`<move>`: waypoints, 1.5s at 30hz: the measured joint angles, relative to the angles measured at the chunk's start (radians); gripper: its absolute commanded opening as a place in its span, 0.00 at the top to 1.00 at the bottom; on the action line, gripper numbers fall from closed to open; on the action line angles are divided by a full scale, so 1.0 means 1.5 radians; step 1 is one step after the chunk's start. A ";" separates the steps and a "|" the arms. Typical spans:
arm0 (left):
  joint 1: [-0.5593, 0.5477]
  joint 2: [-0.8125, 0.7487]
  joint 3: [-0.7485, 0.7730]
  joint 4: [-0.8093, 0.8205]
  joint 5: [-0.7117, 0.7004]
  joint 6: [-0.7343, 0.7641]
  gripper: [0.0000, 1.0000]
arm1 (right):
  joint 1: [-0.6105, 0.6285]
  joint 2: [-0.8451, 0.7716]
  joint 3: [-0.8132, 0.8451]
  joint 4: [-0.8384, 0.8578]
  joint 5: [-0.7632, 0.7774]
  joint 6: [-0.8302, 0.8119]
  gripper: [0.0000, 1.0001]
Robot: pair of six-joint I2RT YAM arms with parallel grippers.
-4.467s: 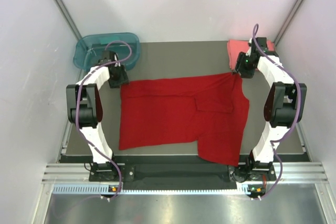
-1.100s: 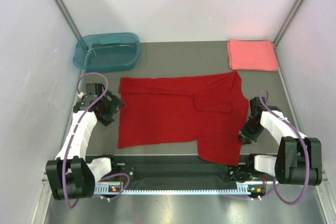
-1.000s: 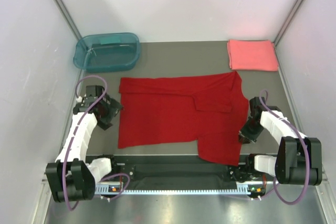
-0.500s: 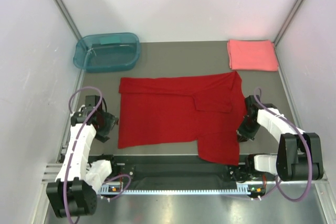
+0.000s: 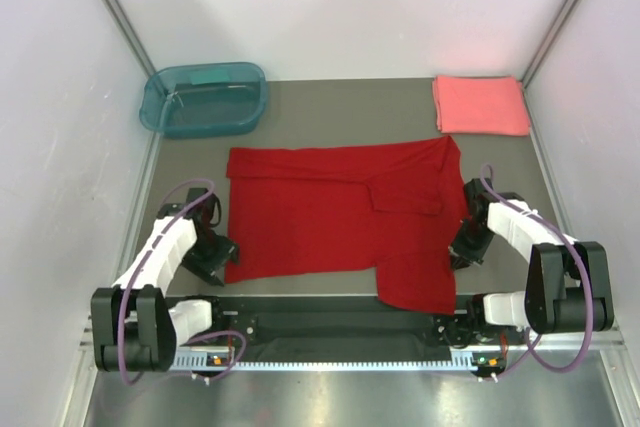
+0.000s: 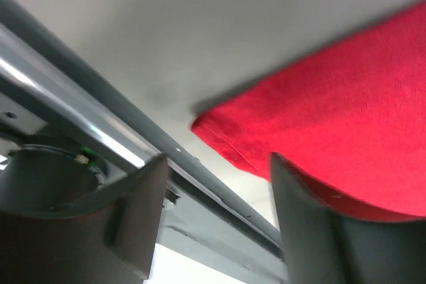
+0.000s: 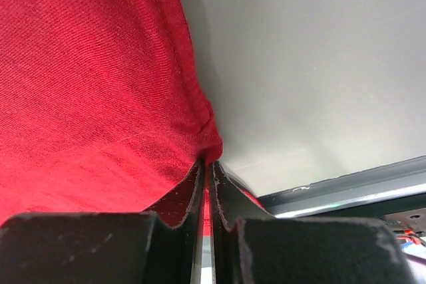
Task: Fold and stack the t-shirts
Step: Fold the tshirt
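Note:
The deep red t-shirt (image 5: 340,212) lies spread flat across the middle of the table, a folded flap near its right side. The coral-pink t-shirt (image 5: 480,104) is a neat folded rectangle at the far right corner. My left gripper (image 5: 222,265) is open at the shirt's near left corner (image 6: 219,128), which lies just beyond its fingers; the right finger (image 6: 319,224) overlaps the cloth edge in the wrist view. My right gripper (image 5: 462,250) is shut on the shirt's right edge (image 7: 206,151), with cloth pinched between the fingers.
A teal translucent tub (image 5: 205,97) stands at the far left corner. The table's near metal rail (image 6: 120,138) runs right below the left gripper and also shows in the right wrist view (image 7: 346,187). White walls close in both sides.
Both arms came back from the far corners. Over the last second my left gripper moved nearer and right to the shirt's near left corner. My right gripper shifted slightly left onto the right edge.

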 measured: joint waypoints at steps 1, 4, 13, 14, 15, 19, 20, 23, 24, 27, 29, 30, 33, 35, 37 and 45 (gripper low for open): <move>-0.015 0.000 -0.005 0.005 0.005 -0.006 0.44 | 0.000 0.001 0.000 0.000 0.000 0.000 0.98; -0.036 -0.011 -0.036 0.030 0.019 -0.027 0.50 | 0.000 0.004 0.003 0.000 -0.001 -0.002 0.98; -0.036 -0.028 -0.067 0.059 -0.004 -0.065 0.45 | 0.001 0.004 0.003 0.001 -0.003 -0.002 0.98; -0.036 -0.033 -0.067 0.060 -0.010 -0.067 0.46 | 0.001 0.004 0.003 0.001 -0.003 -0.003 0.98; -0.036 -0.038 -0.067 0.060 -0.017 -0.070 0.46 | 0.001 0.004 0.003 0.001 -0.003 -0.003 0.98; -0.036 -0.033 -0.064 0.061 -0.034 -0.078 0.51 | 0.001 0.004 0.003 0.001 -0.003 -0.003 0.98; -0.036 -0.030 -0.064 0.061 -0.036 -0.079 0.55 | 0.001 0.004 0.003 0.001 -0.003 -0.003 0.98; -0.036 -0.021 -0.064 0.062 -0.043 -0.084 0.64 | 0.001 0.004 0.003 0.001 -0.003 -0.002 0.98; -0.036 -0.020 -0.064 0.062 -0.046 -0.085 0.64 | 0.001 0.004 0.004 0.001 -0.003 -0.002 0.99; -0.036 -0.019 -0.064 0.062 -0.052 -0.087 0.73 | 0.001 0.004 0.004 0.001 -0.003 -0.002 0.99; -0.036 -0.019 -0.064 0.062 -0.056 -0.088 0.80 | 0.001 0.004 0.004 0.001 -0.002 -0.002 0.99; -0.036 -0.019 -0.064 0.063 -0.058 -0.088 0.86 | 0.001 0.004 0.004 0.001 -0.002 -0.002 1.00; -0.036 -0.020 -0.064 0.069 -0.062 -0.085 1.00 | 0.001 0.003 0.004 0.001 -0.002 -0.002 1.00; -0.036 -0.020 -0.064 0.071 -0.063 -0.080 1.00 | 0.001 0.002 0.004 0.002 -0.002 0.001 1.00; -0.036 -0.020 -0.062 0.071 -0.064 -0.076 1.00 | 0.001 0.001 0.005 0.003 0.000 0.002 1.00; -0.036 -0.059 -0.023 0.062 -0.085 -0.042 1.00 | -0.001 -0.017 0.022 0.009 0.011 0.001 1.00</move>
